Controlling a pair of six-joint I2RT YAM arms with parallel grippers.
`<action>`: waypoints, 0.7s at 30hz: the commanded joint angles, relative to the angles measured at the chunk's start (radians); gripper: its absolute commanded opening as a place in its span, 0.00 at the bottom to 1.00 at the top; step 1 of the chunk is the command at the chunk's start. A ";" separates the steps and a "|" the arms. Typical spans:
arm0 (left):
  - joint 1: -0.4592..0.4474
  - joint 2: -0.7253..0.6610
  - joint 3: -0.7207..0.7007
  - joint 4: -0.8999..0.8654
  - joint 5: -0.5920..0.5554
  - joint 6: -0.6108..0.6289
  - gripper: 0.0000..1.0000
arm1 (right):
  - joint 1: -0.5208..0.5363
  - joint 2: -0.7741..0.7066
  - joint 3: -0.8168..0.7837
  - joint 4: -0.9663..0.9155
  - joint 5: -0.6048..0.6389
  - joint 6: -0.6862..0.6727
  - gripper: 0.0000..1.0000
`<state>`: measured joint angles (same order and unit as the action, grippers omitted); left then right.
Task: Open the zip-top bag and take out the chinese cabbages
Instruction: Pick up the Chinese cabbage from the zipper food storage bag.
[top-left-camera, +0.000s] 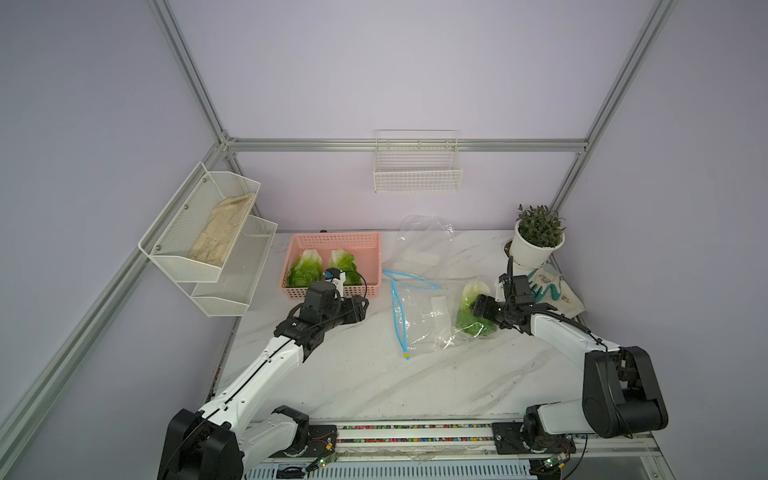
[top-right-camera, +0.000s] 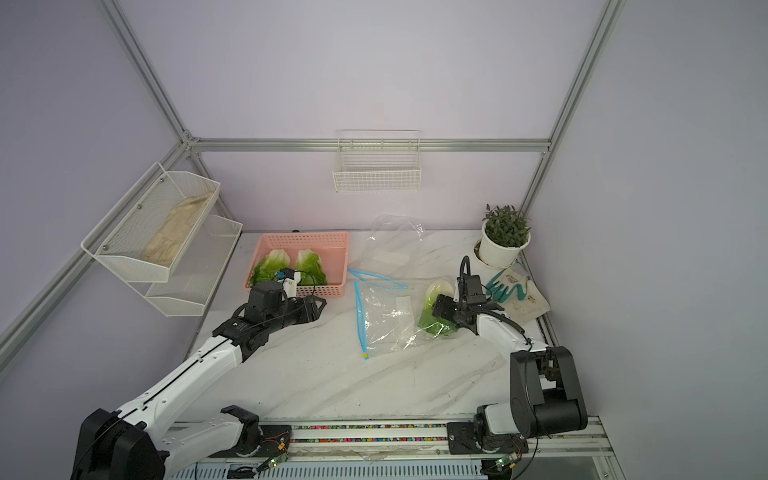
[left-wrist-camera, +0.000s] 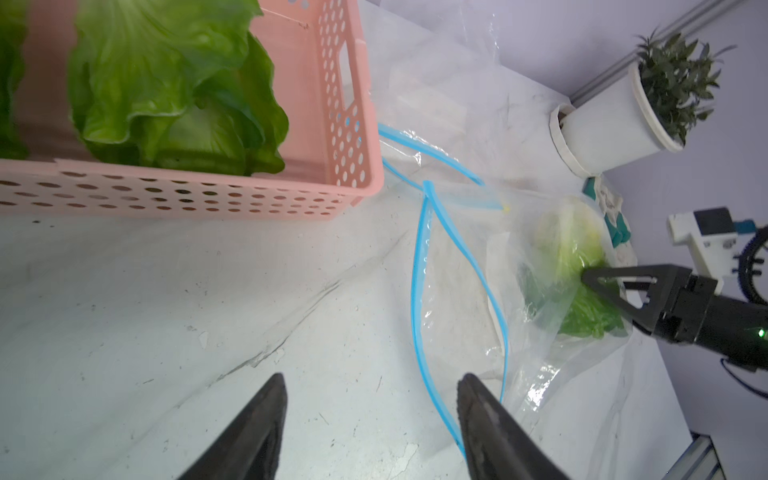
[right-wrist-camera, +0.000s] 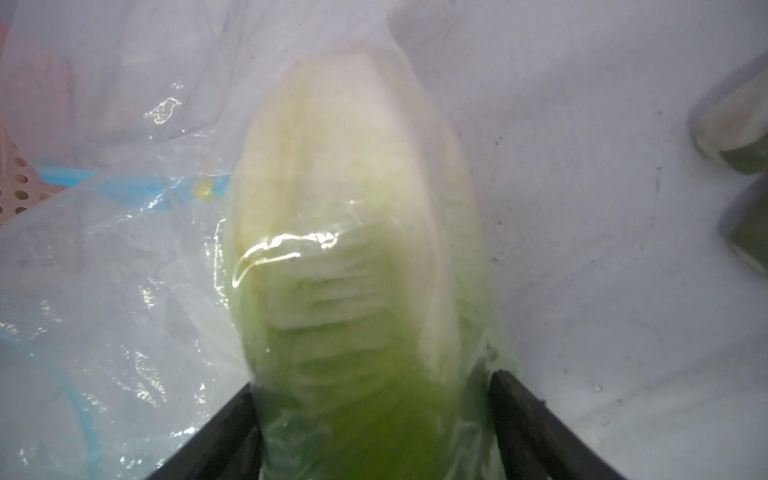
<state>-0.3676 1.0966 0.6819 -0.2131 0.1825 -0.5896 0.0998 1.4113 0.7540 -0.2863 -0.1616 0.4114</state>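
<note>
Clamping through the plastic, the right claw (right-wrist-camera: 374, 380) grips the third cabbage (right-wrist-camera: 353, 208) by its leafy green end, inside the zip-top bag (top-left-camera: 419, 324) lying open on the bench (top-left-camera: 353, 374). Meanwhile the left claw (left-wrist-camera: 372, 376) hangs open, empty, near the pink basket (top-left-camera: 332, 240) with two cabbages (top-left-camera: 305, 268).

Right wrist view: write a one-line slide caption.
Right gripper grips a chinese cabbage through the clear zip-top bag.

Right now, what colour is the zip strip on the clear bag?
The zip strip is light blue; the left wrist view shows it best.
</note>
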 joint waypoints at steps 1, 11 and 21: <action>-0.037 0.014 -0.093 0.273 0.104 -0.113 0.51 | -0.005 -0.004 0.014 -0.030 0.018 0.012 0.82; -0.132 0.290 -0.057 0.521 0.136 -0.191 0.41 | -0.005 0.002 0.003 -0.018 -0.016 0.027 0.81; -0.162 0.487 -0.004 0.645 0.199 -0.216 0.25 | -0.005 0.013 -0.013 0.021 -0.082 0.050 0.77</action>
<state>-0.5179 1.5620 0.6147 0.3206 0.3382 -0.7929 0.0998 1.4117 0.7536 -0.2825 -0.1989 0.4419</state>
